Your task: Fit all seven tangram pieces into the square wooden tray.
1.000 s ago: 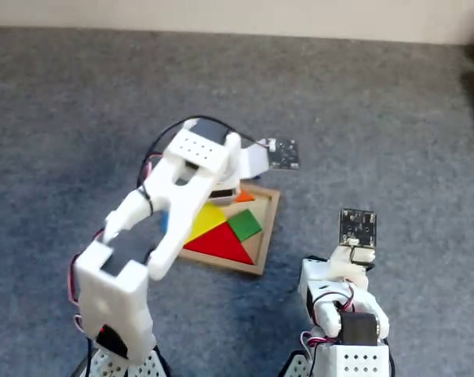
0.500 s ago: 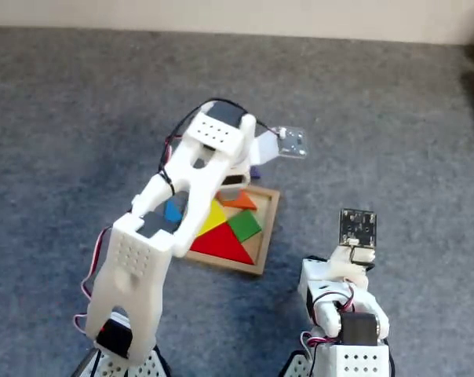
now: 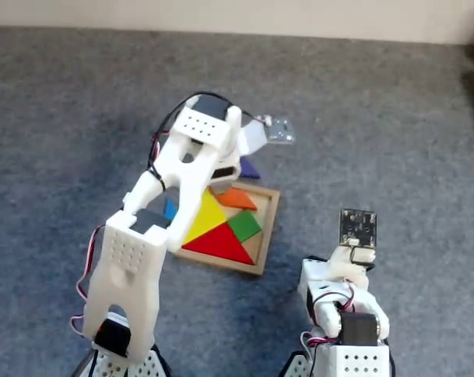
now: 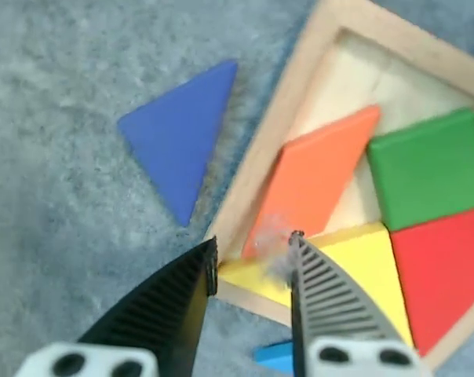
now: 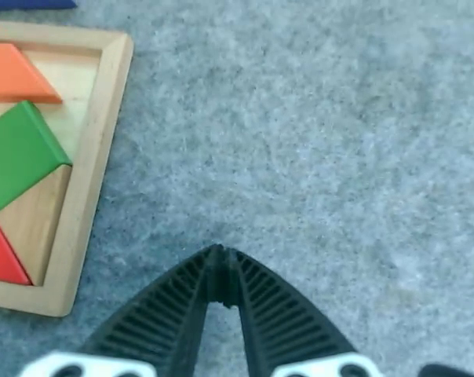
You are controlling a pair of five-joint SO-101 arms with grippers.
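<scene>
While four pieces are laid in the square wooden tray (image 3: 271, 228) (yellow triangle (image 3: 207, 216), red triangle (image 3: 221, 242), green square (image 3: 243, 225), orange piece (image 3: 237, 198)), a dark blue triangle (image 4: 182, 137) and a light blue piece (image 4: 272, 357) are left beside it on the bench (image 3: 378, 118). Left fingers (image 4: 178, 302) are held slightly apart, empty, over the tray's edge; right fingers (image 5: 178, 306) are pressed together.

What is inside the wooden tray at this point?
An orange parallelogram, green square, yellow triangle and red triangle, with bare wood showing. In the high view, the left arm covers part of the tray.
</scene>
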